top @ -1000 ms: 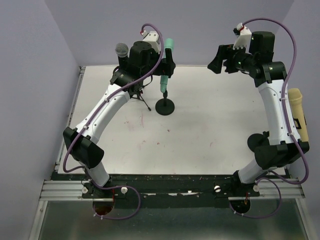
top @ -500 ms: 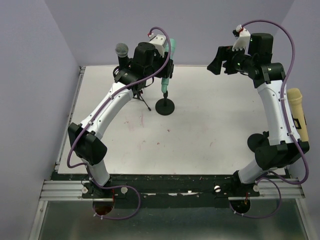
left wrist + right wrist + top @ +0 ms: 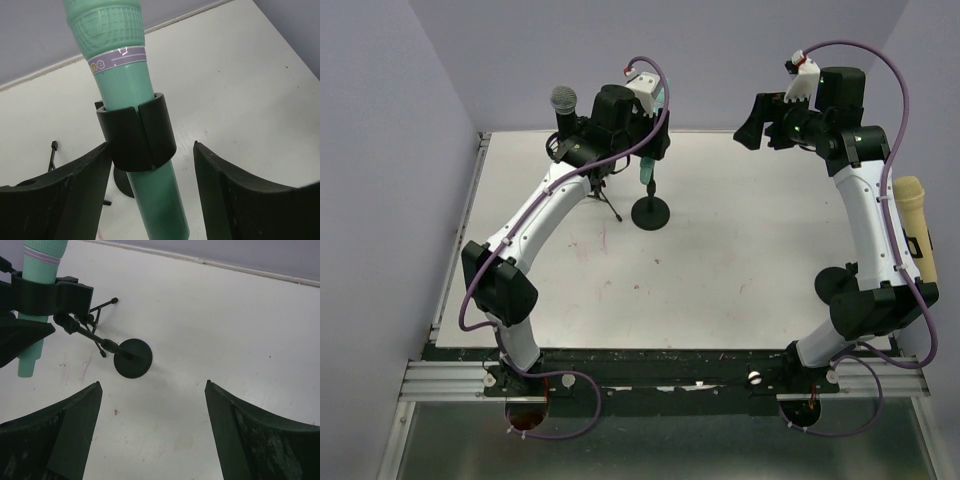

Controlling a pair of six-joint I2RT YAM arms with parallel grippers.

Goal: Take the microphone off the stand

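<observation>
Green plastic marks the task's thing: the microphone (image 3: pixel 117 55) sits seated in the black clip (image 3: pixel 137 132) of its stand (image 3: pixel 100 341), so the removal itself is not yet done. The left claw (image 3: pixel 151 150) straddles the clip, released and gripping nothing. In the left wrist view, one finger (image 3: pixel 65 190) touches or lies just beside the clip wall, and the other (image 3: pixel 235 200) stands plainly apart from it. We judge the approach made. Closing on the microphone, drawing it up out of the clip and carrying it off are all left to do. The right claw (image 3: pixel 152 385) hangs over the far right of the bench (image 3: pixel 740 250), spread wide with nothing between its fingers.

The left wrist view alone gives us the gap beside the clip and the slit in the clip's front. From above, the arm covers all that.

The top view alone shows a second microphone with a grey mesh head (image 3: pixel 563 98) just left of the left wrist, and a beige microphone-shaped thing (image 3: pixel 910 215) past the bench's right edge.

The right wrist view shows the stand side-on. A slanted rod rises from the round base (image 3: pixel 133 358) to the clip, and the microphone's lower end hangs free above the bench.
</observation>
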